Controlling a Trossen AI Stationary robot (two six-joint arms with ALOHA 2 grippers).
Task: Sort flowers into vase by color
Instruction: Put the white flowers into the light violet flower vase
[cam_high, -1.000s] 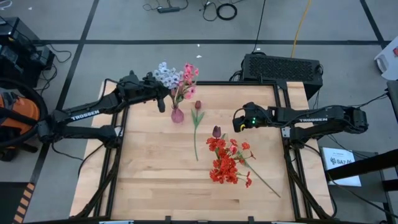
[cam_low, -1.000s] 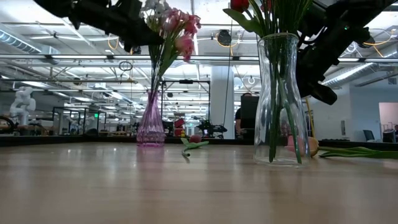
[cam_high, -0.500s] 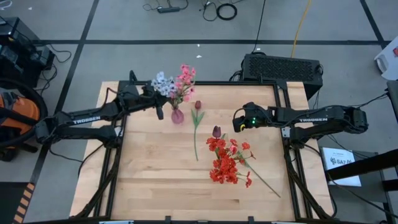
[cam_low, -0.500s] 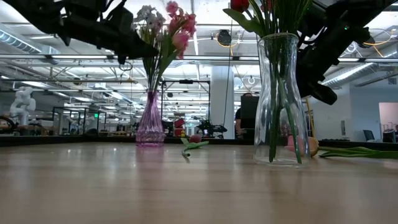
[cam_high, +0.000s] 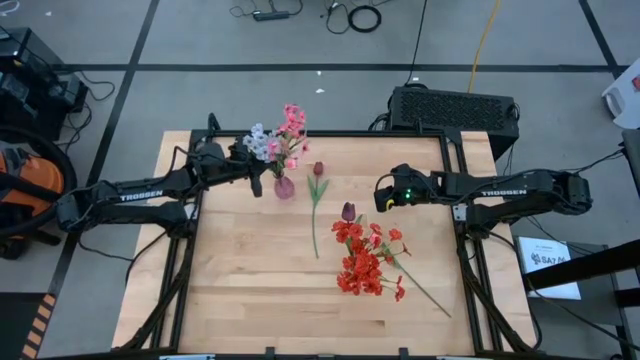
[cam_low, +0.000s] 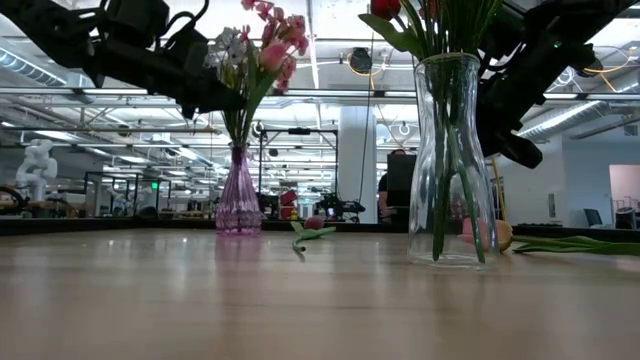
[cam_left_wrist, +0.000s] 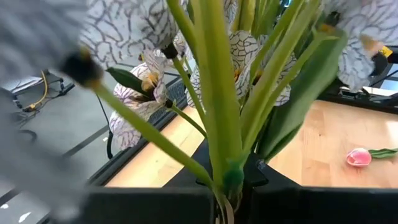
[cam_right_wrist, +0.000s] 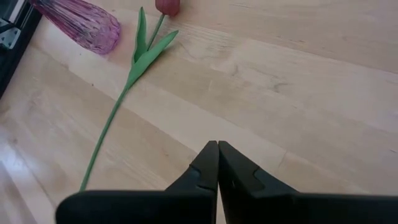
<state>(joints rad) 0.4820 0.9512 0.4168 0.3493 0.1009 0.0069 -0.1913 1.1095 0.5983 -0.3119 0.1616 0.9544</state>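
Note:
My left gripper (cam_high: 257, 168) is shut on the pale blue-white sprig (cam_high: 260, 144), just left of the pink vase (cam_high: 285, 186). Pink sprays (cam_high: 292, 122) stand in that vase, and in the low view the sprig's stalk (cam_low: 235, 115) runs down to the vase mouth beside them. A red tulip (cam_high: 317, 170) lies flat on the table, its stalk (cam_right_wrist: 112, 118) pointing to the near edge. Red clusters (cam_high: 362, 262) and a maroon tulip (cam_high: 348, 211) stand in the clear vase (cam_low: 450, 160). My right gripper (cam_right_wrist: 217, 149) is shut and hangs over bare table right of the tulip. My left gripper pinches the sprig's green stalk (cam_left_wrist: 225, 177) below its white-veined heads, between the two fingers, coming in from the table's left side. The sprig stands nearly upright above the fingers. Whether other stalks are also caught in the jaws, I cannot tell.
A pink bud (cam_left_wrist: 358, 157) lies on the table beyond the vases. A long green stalk (cam_high: 425, 295) stretches from the red clusters toward the near right corner. The wooden tabletop (cam_high: 250, 290) is bare on its near left side.
My left gripper has come down a little. The sprig has sunk lower beside the pink sprays, and the bunch has swung from leaning right to more upright. The pink vase has shifted slightly left.

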